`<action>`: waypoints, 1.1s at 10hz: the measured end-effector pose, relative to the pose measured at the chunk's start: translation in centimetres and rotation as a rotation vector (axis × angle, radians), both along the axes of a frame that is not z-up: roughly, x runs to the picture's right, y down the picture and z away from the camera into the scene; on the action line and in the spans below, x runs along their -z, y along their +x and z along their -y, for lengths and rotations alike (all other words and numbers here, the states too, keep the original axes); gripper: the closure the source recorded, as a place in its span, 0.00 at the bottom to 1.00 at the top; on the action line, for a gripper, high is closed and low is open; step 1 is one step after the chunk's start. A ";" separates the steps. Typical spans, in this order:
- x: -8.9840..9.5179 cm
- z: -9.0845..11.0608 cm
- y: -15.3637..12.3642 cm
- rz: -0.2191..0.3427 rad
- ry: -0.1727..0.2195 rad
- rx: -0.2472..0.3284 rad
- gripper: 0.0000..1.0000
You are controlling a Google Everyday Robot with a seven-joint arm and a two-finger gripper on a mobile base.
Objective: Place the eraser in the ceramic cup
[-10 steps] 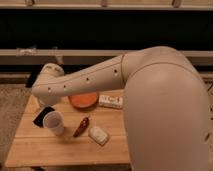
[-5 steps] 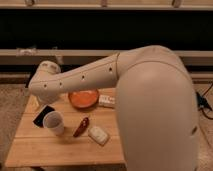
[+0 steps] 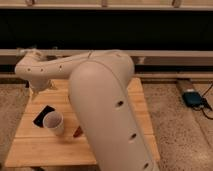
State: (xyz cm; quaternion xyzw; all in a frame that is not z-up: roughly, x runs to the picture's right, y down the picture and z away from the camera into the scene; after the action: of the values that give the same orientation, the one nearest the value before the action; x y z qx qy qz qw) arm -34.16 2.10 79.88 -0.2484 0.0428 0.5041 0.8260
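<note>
Hand [image 3: 37,93] at left (grip cannot be told), eraser [image 3: 43,115] lying below it, just beside ceramic cup [image 3: 53,122].

lab-like room (terrazzo floor [image 3: 170,115], dark windows [image 3: 125,27]); gripper [image 3: 38,94] at left edge of wooden table [image 3: 45,147].

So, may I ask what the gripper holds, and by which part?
Nothing that shows: the eraser lies flat on the table beside the ceramic cup, clear of the gripper above it.
</note>
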 end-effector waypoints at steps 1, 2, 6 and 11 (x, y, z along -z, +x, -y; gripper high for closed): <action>-1.2 -0.5 -0.4 -0.020 -0.014 -0.001 0.20; -2.7 -1.7 -1.0 -0.054 -0.036 -0.008 0.20; -3.7 -5.9 -1.9 -0.141 -0.105 -0.005 0.20; -5.0 -10.9 -3.0 -0.155 -0.197 -0.016 0.20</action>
State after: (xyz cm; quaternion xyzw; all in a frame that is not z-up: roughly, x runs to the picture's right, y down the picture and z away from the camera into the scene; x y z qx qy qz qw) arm -37.20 13.01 84.88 -0.2889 0.1541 0.5217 0.7878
